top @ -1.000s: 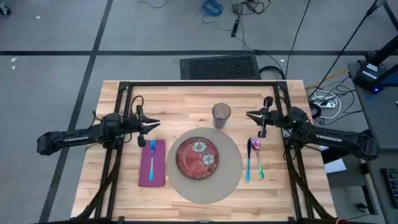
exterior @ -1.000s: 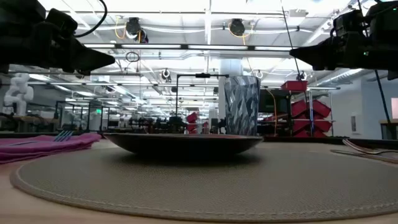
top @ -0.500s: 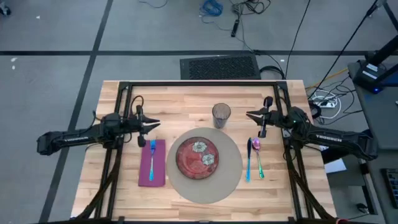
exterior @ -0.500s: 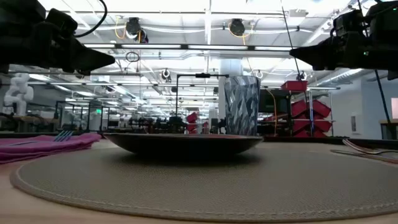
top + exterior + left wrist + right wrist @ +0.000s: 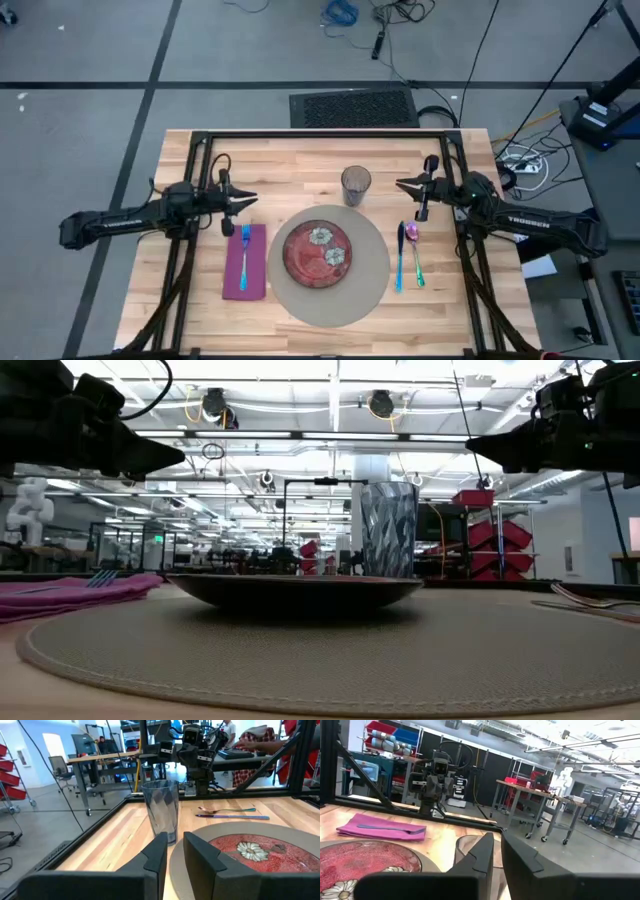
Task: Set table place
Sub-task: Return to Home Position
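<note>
Nothing moved; pale butcher-block table [image 5: 300, 155], black rail frame [image 5: 320, 134]

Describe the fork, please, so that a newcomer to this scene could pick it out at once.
Start at the round beige mat in the middle of the table, then look to its left-arm side, where a purple napkin lies. The fork lies along it, blue, the only cutlery on that side; the spoon and knife lie opposite.

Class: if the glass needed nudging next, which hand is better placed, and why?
Neither clearly, though perhaps the right hand: the glass stands between both, slightly nearer it than the left hand. Both hover empty.
</note>
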